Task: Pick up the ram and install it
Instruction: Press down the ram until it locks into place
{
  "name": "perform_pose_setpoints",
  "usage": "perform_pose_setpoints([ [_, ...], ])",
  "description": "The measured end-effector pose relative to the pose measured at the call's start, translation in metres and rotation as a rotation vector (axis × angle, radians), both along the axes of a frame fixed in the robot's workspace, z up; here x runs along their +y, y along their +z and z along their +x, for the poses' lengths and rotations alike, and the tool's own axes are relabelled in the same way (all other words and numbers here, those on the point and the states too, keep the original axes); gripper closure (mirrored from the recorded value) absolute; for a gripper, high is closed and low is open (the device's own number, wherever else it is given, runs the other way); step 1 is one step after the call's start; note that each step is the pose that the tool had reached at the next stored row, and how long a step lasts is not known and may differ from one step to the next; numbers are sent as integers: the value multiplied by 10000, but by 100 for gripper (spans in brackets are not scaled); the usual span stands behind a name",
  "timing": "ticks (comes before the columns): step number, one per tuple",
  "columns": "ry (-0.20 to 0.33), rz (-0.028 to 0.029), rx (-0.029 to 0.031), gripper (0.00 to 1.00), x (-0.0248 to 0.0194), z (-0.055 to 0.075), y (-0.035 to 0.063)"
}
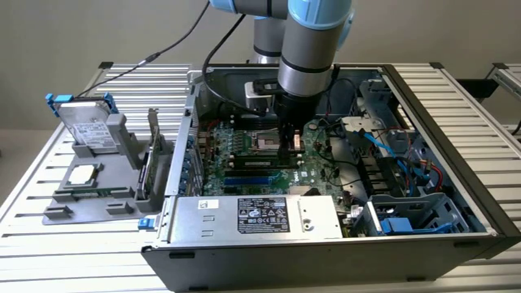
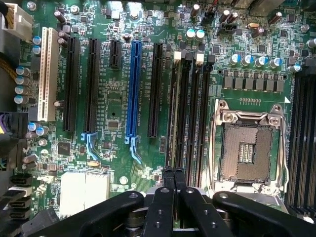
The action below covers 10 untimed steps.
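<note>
Exterior view: the gripper (image 1: 286, 160) stood inside the open computer case (image 1: 456, 183), its tip at the ram (image 1: 254, 163), which lay seated in a motherboard slot beside the CPU socket (image 1: 269, 144).

Wrist view: the fingers (image 2: 168, 180) were clenched together directly above the memory slots (image 2: 190, 113); nothing was visibly held.

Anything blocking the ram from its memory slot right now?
Nothing visible does. The ram already stands on the motherboard beside the empty processor socket, and the shut hand is down at its end; whether they touch, I cannot tell.
</note>
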<state>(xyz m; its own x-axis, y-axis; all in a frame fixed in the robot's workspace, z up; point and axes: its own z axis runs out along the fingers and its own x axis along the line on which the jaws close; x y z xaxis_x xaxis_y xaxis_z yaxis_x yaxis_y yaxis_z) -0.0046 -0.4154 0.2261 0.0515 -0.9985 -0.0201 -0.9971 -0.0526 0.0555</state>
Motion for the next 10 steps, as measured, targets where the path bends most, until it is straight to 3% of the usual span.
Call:
perform_pose_setpoints([
  [4, -1, 26, -13, 90, 3, 1, 21],
  [10, 0, 11, -5, 90, 1, -29, 73],
])
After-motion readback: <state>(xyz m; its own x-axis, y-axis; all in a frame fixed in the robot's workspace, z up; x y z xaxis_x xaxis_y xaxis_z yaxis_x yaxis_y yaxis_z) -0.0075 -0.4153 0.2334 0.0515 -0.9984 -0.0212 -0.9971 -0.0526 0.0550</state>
